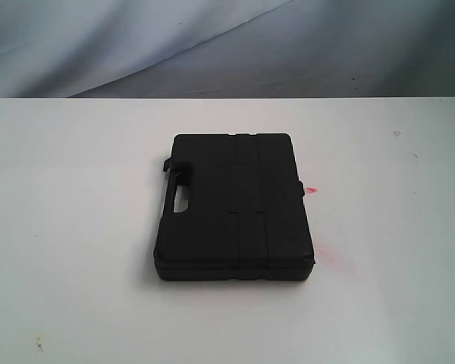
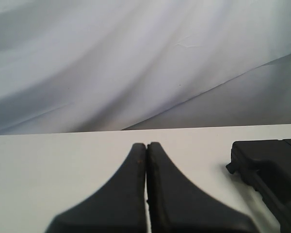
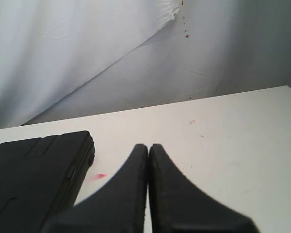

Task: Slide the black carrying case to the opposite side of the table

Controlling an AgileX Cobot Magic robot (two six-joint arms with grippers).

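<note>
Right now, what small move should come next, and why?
Probably ease the shut left gripper toward the case, at its edge with the handle. The case lies flat on the table, untouched, and the right gripper is also shut and clear of it.

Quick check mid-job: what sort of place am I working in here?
Probably a staged robot test bench, not a home: a white table carries the black case, a plain pale fabric backdrop hangs behind it, and the left gripper and right gripper are both shut.
</note>
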